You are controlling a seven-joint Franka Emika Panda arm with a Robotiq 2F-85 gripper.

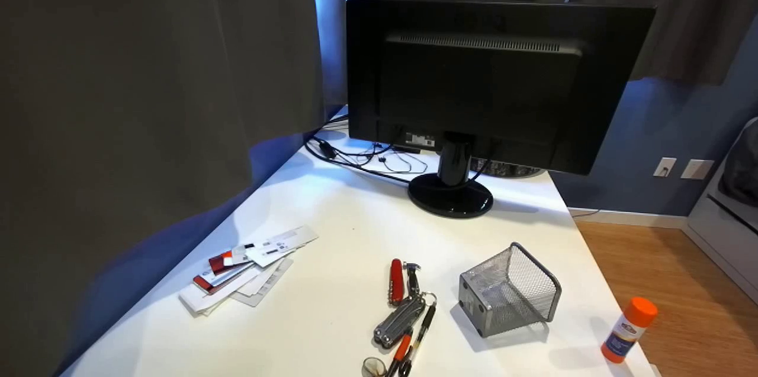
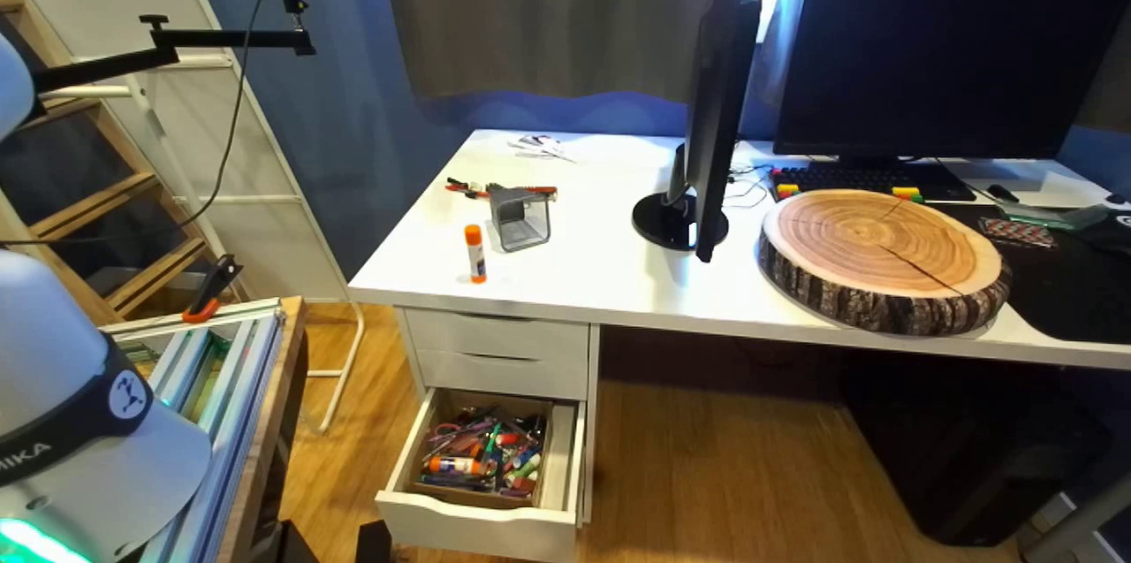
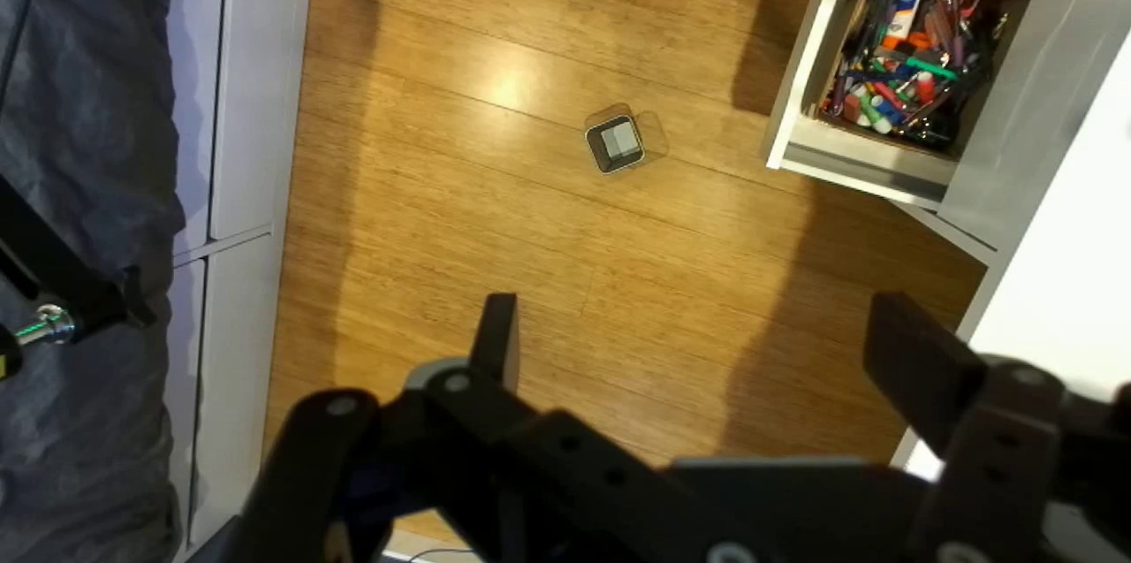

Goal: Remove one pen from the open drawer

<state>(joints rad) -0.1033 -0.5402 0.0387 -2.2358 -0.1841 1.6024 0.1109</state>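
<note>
The white arm [image 2: 115, 466] stands far left in an exterior view. Low in the wrist view, the gripper [image 3: 695, 346] is spread wide; the green pen [image 3: 932, 68] lies in the drawer [image 3: 811, 59], upper right.

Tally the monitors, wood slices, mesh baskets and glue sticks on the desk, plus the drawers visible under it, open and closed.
Monitors: 2
Wood slice: 1
Mesh basket: 1
Glue stick: 1
Open drawer: 1
Closed drawers: 2
Total: 8

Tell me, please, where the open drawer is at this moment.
In an exterior view, the open drawer is at the bottom, left of centre, directly below two closed drawers under the white desktop; in the wrist view, upper right.
</note>
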